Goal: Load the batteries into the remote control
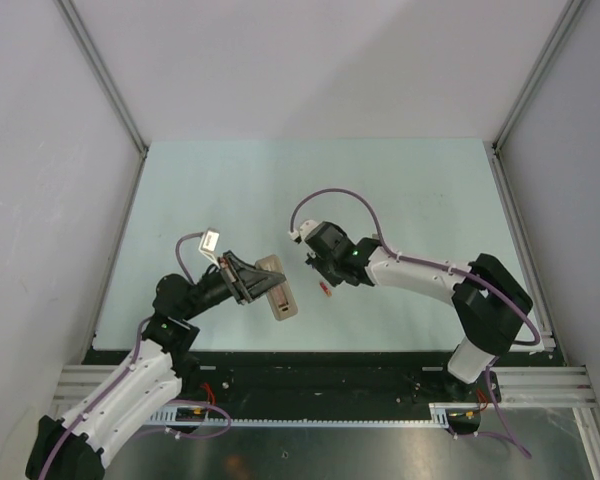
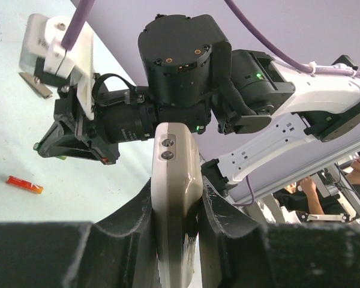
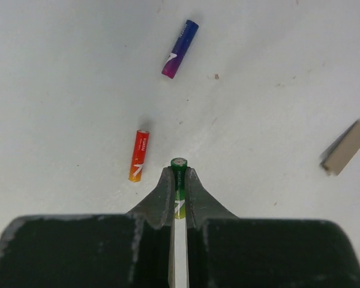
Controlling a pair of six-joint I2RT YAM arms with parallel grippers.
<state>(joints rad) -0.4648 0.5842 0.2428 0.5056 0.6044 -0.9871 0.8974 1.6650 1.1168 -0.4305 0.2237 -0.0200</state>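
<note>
Right gripper (image 3: pixel 179 187) clamped on green battery (image 3: pixel 179 171) at lower centre of its wrist view, red battery (image 3: pixel 139 155) just left, blue battery (image 3: pixel 180 41) upper centre, left gripper (image 2: pixel 176 207) clamped on remote control (image 2: pixel 174 156) mid-frame.

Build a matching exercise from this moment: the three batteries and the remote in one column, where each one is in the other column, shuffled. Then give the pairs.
Things
1. green battery
2. red battery
3. dark blue battery
4. remote control

Places
A. clamped in the left gripper
B. lying loose on the table, close to the right gripper
C. clamped in the right gripper, one end poking out past the fingertips
D. lying loose on the table, farther from the right gripper than the other loose battery

Pairs: 1-C, 2-B, 3-D, 4-A
</note>
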